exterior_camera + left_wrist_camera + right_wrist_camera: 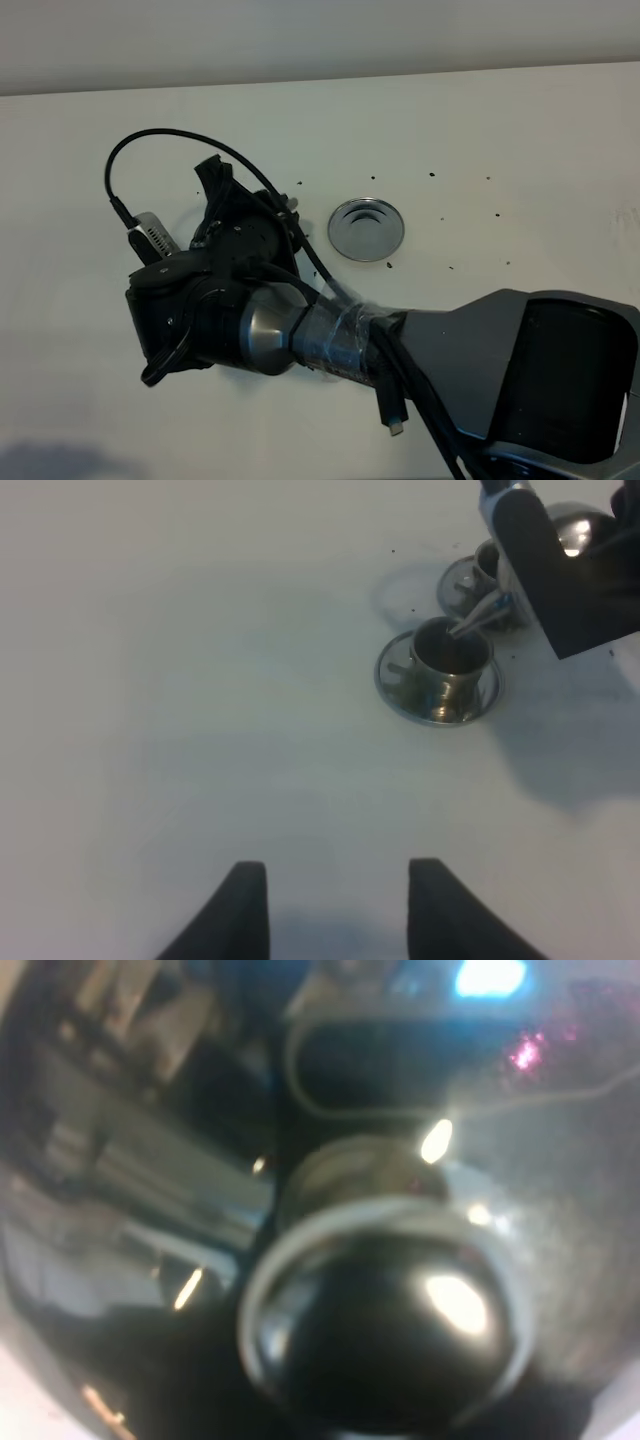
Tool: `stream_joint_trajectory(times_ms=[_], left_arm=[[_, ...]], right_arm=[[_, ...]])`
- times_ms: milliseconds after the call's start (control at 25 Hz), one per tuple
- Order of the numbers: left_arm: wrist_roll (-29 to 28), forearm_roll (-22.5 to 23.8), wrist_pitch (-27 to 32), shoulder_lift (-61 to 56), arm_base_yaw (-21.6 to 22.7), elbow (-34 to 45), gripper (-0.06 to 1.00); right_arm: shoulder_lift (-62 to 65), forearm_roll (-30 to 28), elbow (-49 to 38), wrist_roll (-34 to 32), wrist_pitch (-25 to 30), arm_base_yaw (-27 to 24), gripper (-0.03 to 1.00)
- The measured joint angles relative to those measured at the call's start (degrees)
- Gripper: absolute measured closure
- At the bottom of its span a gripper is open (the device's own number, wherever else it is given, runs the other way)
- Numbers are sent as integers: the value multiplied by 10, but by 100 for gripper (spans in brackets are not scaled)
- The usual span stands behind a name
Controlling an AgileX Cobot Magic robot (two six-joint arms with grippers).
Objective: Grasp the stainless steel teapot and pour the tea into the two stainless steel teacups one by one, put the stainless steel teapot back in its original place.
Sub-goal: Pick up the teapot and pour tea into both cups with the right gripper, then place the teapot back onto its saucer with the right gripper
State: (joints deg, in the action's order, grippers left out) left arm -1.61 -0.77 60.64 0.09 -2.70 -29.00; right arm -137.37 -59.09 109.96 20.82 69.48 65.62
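The stainless steel teapot [582, 525] is tilted, and its thin spout [470, 623] dips over the near teacup [447, 660], which stands on its saucer [400, 685]. The second teacup [478, 575] stands just behind it. My right gripper [222, 205] reaches across to the left and is shut on the teapot. The pot's shiny lid and knob [390, 1330] fill the right wrist view. In the high view the arm hides the teapot and both cups. The original place, a round steel disc [367, 228], lies bare to the right of the gripper. My left gripper [340, 910] is open and empty over the table.
The right arm's thick body [430, 350] stretches from the lower right across the white table [520, 150]. A black cable [150, 140] loops above the gripper. Small dark specks [445, 215] dot the table near the disc.
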Motion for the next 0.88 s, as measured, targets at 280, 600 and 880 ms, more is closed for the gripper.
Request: stream_joint_trajectory(times_ms=[280, 600, 880], left_arm=[[0, 0, 0, 0, 0, 0, 58], [0, 0, 0, 0, 0, 0, 58], [0, 1, 0, 0, 0, 0, 58]], right_arm=[[57, 143, 2, -79, 1, -26, 79], [108, 356, 4, -129, 3, -60, 79], [109, 445, -11, -126, 4, -65, 79]])
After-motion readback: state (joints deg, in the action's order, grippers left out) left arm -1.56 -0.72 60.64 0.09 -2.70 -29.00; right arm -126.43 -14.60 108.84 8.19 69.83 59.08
